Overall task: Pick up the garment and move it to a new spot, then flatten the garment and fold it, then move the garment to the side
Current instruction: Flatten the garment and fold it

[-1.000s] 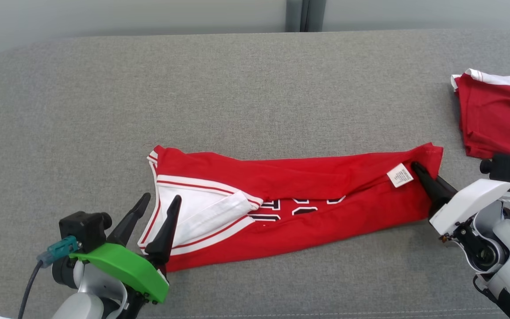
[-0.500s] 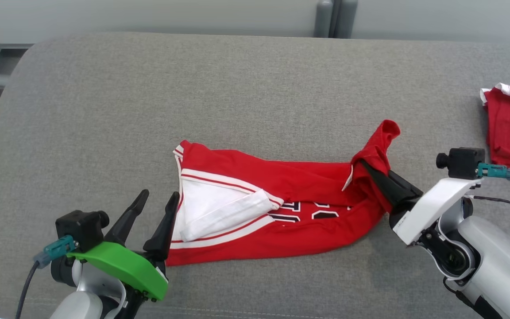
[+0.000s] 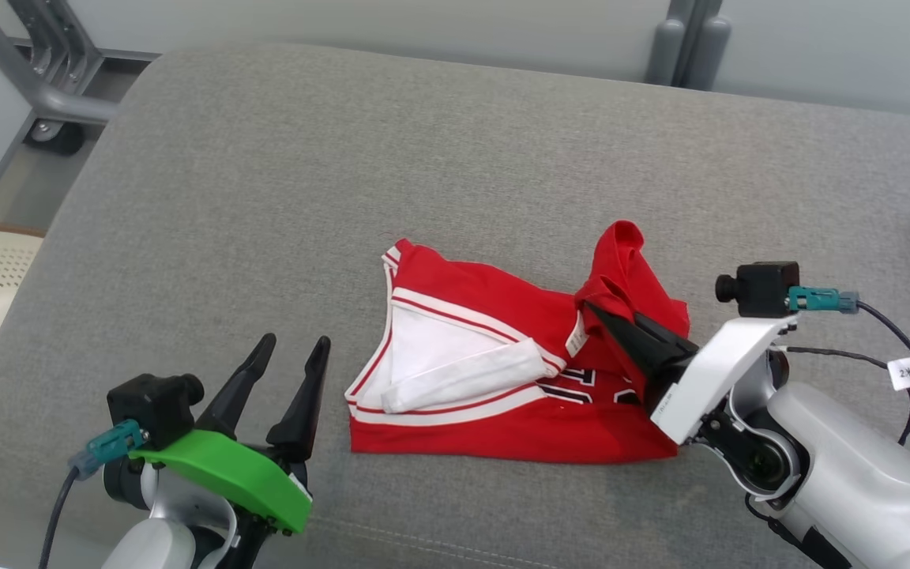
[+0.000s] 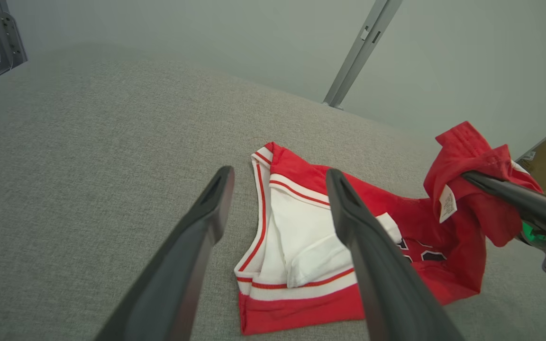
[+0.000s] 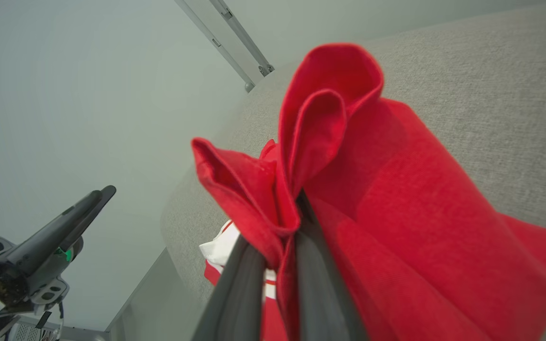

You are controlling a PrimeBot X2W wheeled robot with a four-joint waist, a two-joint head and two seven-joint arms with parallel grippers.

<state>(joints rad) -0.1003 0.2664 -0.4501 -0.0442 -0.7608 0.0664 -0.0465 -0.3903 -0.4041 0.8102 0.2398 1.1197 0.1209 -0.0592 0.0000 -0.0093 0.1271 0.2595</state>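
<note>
On the grey cushion the red-and-white jersey lies near centre, its 3 o'clock hem end raised by the right gripper, fingers clamped on the cloth, probably to fold it toward 9 o'clock, where the left gripper hovers with fingers apart.

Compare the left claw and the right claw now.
The left claw is open and empty; the right claw is shut on the red garment. The left claw stands beside its white end; the right claw holds its red end raised. Both have two dark fingers.
</note>
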